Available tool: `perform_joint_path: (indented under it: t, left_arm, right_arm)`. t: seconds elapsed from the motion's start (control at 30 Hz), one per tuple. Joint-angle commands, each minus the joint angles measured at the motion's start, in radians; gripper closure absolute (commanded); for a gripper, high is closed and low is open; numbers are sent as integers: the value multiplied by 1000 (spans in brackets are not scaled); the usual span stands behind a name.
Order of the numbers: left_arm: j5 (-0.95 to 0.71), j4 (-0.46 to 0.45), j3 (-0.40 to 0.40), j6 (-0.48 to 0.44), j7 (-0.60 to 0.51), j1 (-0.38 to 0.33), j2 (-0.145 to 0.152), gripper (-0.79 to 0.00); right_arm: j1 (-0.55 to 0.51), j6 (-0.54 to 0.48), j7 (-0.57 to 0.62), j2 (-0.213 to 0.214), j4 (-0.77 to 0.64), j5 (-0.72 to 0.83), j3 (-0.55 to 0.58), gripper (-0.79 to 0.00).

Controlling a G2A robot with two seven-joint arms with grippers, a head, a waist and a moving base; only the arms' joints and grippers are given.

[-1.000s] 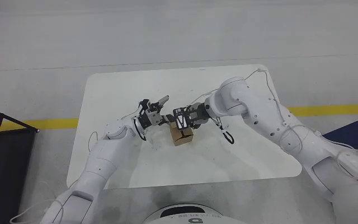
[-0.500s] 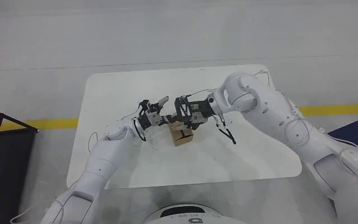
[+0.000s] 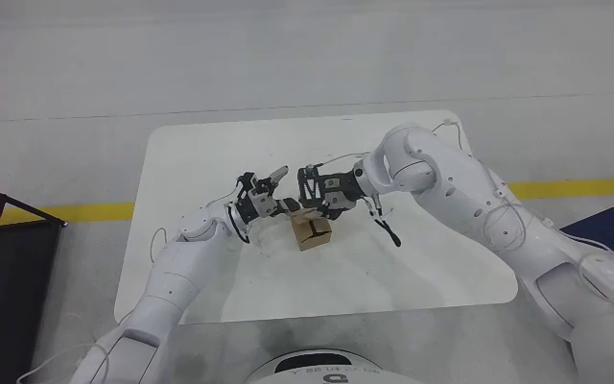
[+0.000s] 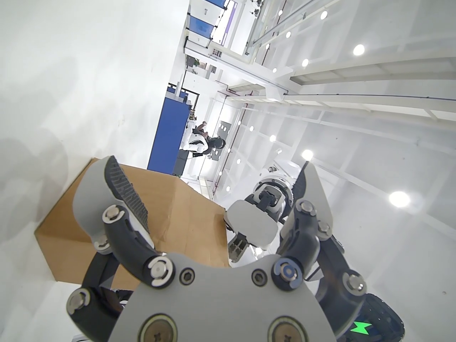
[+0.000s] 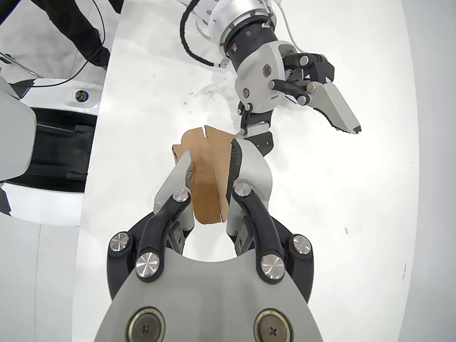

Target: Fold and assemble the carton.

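Green zigzag sign on black casing; no legible text.

Two white robot arms come together, their grippers nearly nose to nose. The left arm stretches forward with a gentle bend at the elbow. Its wrist is rolled so that the left gripper lies on its side. The jaws are spread wide: one ribbed finger sits low and the other finger is angled well away from it. The right arm bends sharply at the elbow, and its forearm points back toward the left gripper. The right gripper is just beside the left gripper's lower finger, with its fingers drawn partly in and still part open around the carton's flaps.
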Motion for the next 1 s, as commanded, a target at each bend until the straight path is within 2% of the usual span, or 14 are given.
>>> perform_joint_path:
  t: [0.0,0.27,0.6,0.97]
  left_arm:
    - [1,-2,-2,-1,0,1,0,-785]
    - [-1,-5,-4,3,0,1,0,-785]
    - [-2,1,1,7,-2,-6,-2,-785]
    - [1,5,-1,9,-3,-11,-2,-785]
  right_arm:
    - [0,2,2,-2,4,-13,-3,-311]
    - [6,4,7,-14,32,-28,-15,-320]
    - [17,-50,21,-24,49,-5,-32,-388]
    - [24,-34,27,-34,57,-63,-44,-357]
